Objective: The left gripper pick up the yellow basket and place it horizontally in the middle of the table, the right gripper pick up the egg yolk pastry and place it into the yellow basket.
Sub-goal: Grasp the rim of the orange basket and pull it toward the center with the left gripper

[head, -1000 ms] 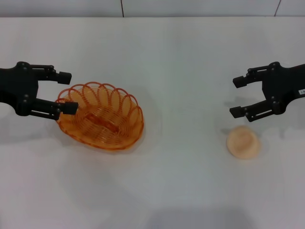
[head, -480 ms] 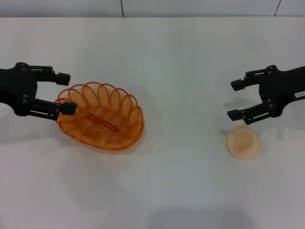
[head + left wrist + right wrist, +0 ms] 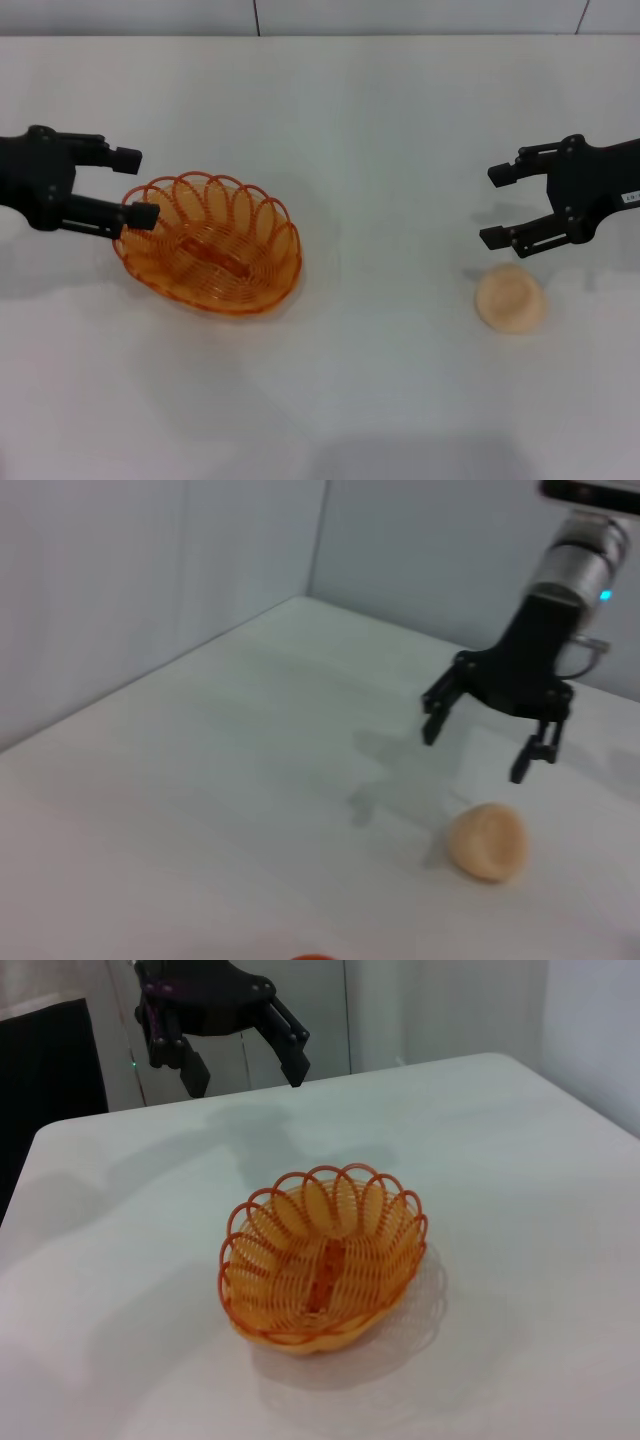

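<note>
The yellow basket [image 3: 210,243] rests on the white table [image 3: 380,130], left of centre, its long axis running slightly diagonal. My left gripper [image 3: 140,185] is open at the basket's left end, and its lower finger overlaps the rim. The right wrist view shows the basket [image 3: 322,1260] with the left gripper [image 3: 245,1078] raised above the table beyond it. At the right lies the egg yolk pastry [image 3: 510,298]. My right gripper [image 3: 490,205] is open just behind it and holds nothing. In the left wrist view the right gripper [image 3: 477,755] hovers above the pastry [image 3: 487,842].
Grey wall panels [image 3: 400,15] run along the table's far edge. In the left wrist view the table meets walls [image 3: 150,580] at a corner.
My left gripper has shifted slightly back and to the left, with its lower finger now over the basket's left rim. The right gripper has hardly moved, and the pastry lies where it was.
</note>
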You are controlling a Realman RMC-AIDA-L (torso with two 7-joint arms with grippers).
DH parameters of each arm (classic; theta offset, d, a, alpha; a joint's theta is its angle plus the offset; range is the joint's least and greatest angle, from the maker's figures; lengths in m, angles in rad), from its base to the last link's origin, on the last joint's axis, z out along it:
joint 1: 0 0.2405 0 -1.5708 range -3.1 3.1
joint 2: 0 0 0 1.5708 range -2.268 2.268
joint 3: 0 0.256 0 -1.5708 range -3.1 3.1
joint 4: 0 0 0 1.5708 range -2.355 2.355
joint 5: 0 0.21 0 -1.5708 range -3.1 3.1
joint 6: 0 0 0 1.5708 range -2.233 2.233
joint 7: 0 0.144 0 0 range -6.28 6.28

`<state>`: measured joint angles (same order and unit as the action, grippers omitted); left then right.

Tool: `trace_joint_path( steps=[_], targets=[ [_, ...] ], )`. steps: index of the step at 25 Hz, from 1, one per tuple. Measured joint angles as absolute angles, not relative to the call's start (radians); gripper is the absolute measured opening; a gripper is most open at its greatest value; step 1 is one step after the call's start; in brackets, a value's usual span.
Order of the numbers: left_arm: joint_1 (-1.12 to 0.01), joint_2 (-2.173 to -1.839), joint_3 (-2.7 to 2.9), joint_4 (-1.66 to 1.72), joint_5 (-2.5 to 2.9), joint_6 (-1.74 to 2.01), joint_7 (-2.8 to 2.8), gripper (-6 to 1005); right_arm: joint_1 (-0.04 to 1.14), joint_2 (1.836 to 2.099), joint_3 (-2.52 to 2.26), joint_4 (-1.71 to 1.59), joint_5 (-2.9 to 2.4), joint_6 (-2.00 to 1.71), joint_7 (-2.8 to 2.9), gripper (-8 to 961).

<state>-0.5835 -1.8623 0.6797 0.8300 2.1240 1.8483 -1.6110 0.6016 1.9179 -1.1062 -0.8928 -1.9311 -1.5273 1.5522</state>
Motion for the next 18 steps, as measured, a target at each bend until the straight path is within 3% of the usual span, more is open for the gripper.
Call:
trace_joint_path(
  steps=[5,15,18],
  targets=[
    [-0.579,-1.873,0.676,0.945,2.153,1.846,-1.845,820,0.596,1.919,-1.102,-0.893,-1.931,-1.521,1.539,829],
    [-0.648,-1.858,0.701,1.051,2.407,1.737,-2.258,808,0.593,1.93,-1.101,-0.894,-1.93,-1.493,1.513,830],
    [-0.678,-1.869,0.73,1.044,2.514,1.713,-2.278,804,0.597,1.932,-1.101,-0.894,-1.931,-1.491,1.512,830]
  ],
)
